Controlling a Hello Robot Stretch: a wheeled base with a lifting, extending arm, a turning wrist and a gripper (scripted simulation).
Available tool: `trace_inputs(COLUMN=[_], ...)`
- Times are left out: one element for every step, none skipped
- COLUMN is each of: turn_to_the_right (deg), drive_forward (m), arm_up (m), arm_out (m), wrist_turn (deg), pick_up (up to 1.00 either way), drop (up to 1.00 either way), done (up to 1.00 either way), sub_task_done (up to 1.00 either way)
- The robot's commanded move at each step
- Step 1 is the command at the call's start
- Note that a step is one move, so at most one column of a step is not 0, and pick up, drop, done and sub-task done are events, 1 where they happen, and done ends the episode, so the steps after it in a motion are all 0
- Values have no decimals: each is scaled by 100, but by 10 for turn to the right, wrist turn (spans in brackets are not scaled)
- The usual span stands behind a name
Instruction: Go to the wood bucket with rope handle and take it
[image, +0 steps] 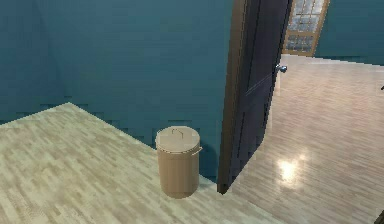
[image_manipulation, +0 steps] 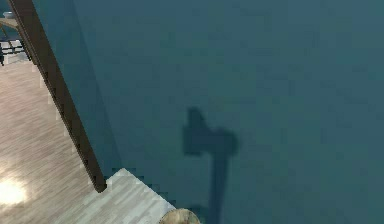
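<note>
A light wood bucket (image: 178, 160) stands upright on the pale plank floor, just in front of the teal wall and beside the edge of an open dark door. A thin looped handle lies on its top. Its sides are plain and round. At the arm side view's bottom edge, a tan rounded top (image_manipulation: 181, 217) peeks in, close to the wall.
The dark door (image: 250, 90) stands open at the forward view's right, with a round knob (image: 282, 69). Beyond it a shiny wood floor (image: 320, 130) leads to a wood-framed glass door (image: 305, 25). Teal walls (image_manipulation: 250, 80) close the corner. The door's edge (image_manipulation: 60, 100) slants across the arm side view's left.
</note>
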Motion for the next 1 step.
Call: trace_inputs(turn_to_the_right=[0], drive_forward=[0], arm_up=[0], arm_out=[0], wrist_turn=[450], pick_up=[0], drop=[0], done=[0], sub_task_done=[0])
